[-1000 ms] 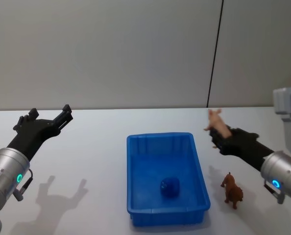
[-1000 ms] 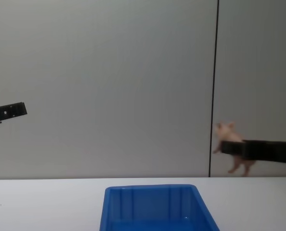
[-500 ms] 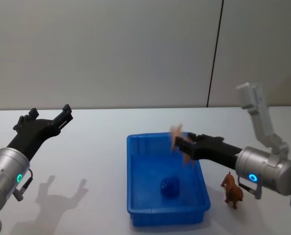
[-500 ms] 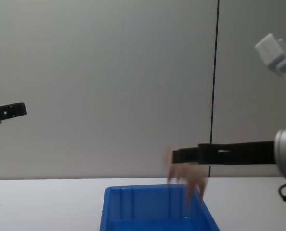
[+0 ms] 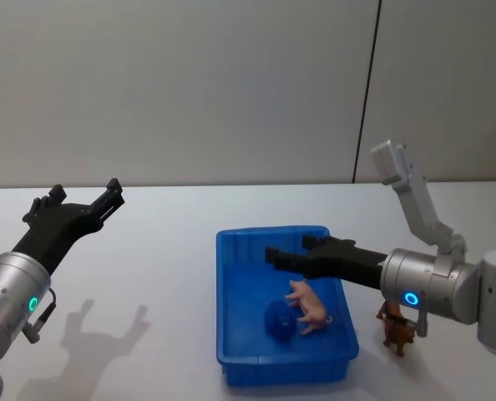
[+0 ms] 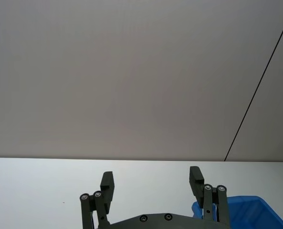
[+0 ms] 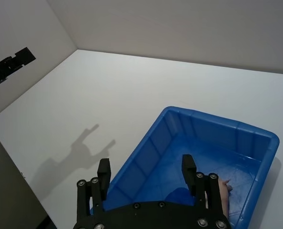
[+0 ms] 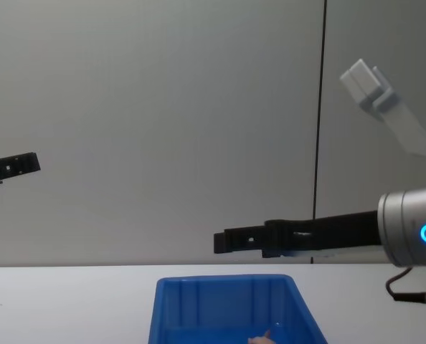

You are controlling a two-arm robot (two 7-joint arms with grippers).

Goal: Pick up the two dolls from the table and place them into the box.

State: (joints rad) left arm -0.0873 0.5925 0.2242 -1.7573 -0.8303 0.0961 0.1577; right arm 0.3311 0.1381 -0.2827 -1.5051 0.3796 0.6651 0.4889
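Observation:
A peach doll (image 5: 308, 306), shaped like a pig, lies on the floor of the blue box (image 5: 231, 317) near its right wall. It also shows in the right wrist view (image 7: 223, 186) and as a small tip in the chest view (image 8: 260, 337). My right gripper (image 5: 288, 248) hovers open above the box (image 7: 217, 120), with nothing between its fingers (image 7: 188, 168). A brown dog-shaped doll (image 5: 396, 332) stands on the white table (image 5: 164, 276) just right of the box, partly behind my right arm. My left gripper (image 5: 110, 196) is open and raised at the far left, well away from the box.
A dark blue rounded thing (image 5: 277, 318) lies in the box beside the peach doll. The grey wall stands close behind the table. From the chest, my right gripper (image 8: 224, 241) reaches over the box (image 8: 227, 308) and my left gripper (image 8: 16, 166) hangs at the left edge.
My right gripper carried the peach doll from the right of the box to above it and let go. The doll now lies in the box. The left arm has not moved.

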